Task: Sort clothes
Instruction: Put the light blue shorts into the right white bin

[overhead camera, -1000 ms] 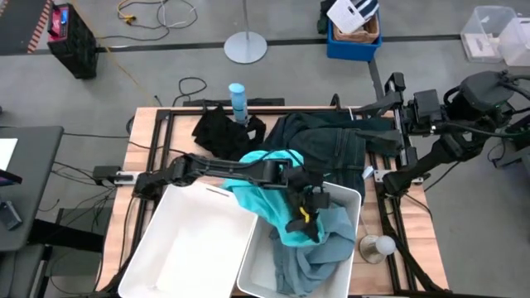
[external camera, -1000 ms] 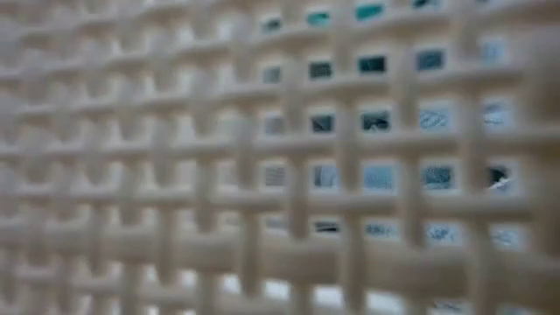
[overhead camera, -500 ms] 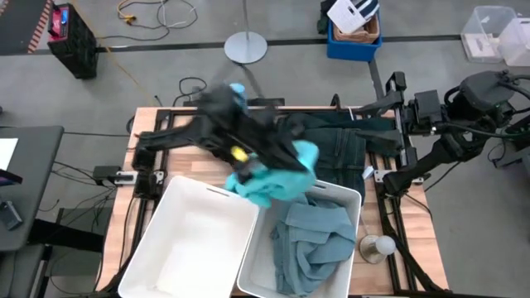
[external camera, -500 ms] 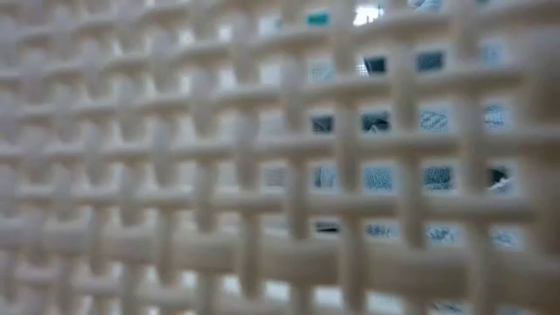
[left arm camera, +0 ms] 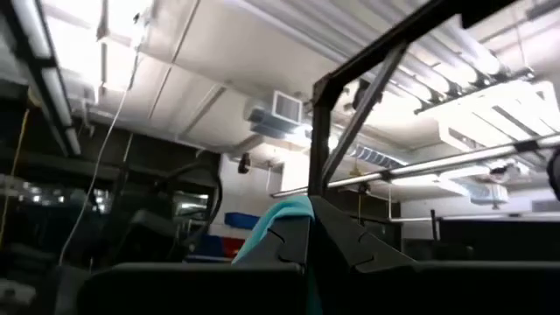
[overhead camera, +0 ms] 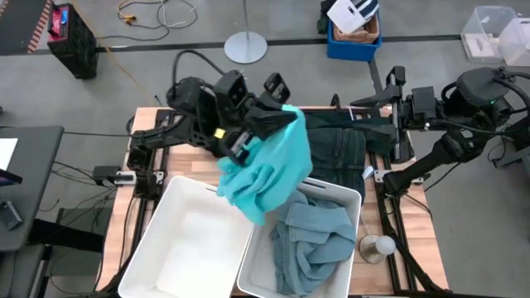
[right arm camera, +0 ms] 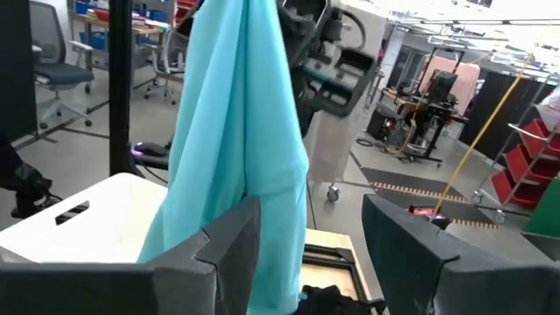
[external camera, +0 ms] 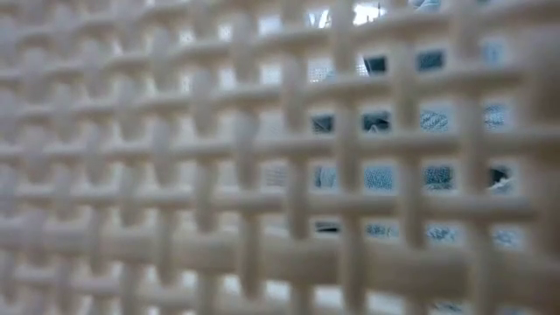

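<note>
Turquoise soft fabric garment hangs high off my left gripper, clamped tight on its top edge, dangling above the two white rectangular plastic bins. Left bin shows bare white floor; right bin holds the pale grey-blue crumpled garment. Behind them, on the wooden table, black and dark green clothes lie heaped. Over on the far right edge, my right gripper waits with its fingers spread, holding nothing. Grey concrete floor surrounds the table, with a round metal stand base and a blue crate beyond. Low view: blurred whitish lattice, with blue-grey and dark cloth showing through its holes.
</note>
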Controlling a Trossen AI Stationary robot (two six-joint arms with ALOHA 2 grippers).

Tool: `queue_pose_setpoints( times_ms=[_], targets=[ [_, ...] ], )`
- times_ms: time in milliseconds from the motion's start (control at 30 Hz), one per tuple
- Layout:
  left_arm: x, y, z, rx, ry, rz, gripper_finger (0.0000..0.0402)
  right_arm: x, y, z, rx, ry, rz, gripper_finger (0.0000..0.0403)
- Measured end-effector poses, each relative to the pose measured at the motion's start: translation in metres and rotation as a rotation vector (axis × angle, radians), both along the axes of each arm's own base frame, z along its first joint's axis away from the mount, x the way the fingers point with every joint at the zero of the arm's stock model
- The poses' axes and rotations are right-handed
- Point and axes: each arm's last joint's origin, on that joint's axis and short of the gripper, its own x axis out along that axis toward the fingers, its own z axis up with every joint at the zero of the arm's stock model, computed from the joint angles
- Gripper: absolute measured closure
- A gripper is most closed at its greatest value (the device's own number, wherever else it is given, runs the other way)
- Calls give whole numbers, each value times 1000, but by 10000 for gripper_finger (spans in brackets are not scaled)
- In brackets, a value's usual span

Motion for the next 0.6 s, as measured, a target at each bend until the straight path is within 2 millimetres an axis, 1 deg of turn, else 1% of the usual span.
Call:
queue_pose_setpoints(
  times_ms=[67, 200, 333, 433, 500, 600],
  targets=[
    [5, 1, -3, -29, 8, 7, 401, 0, -1, 0, -2, 0, -10, 184],
    [6, 2, -4, -65, 26, -38, 401, 1, -4, 0, -20, 1, -26, 184],
    [11, -9, -10, -70, 113, -94, 401, 1, -6, 0, -26, 2, -42, 184],
    [26, -21, -22, -69, 148, -172, 401, 1, -8, 0, -28, 3, -55, 184],
    [43, -29, -36, -72, 198, -217, 401, 1, -9, 0, -28, 3, -64, 184],
    [66, -38, -61, -67, 324, -254, 401, 2, -11, 0, -28, 3, -76, 184]
  ],
)
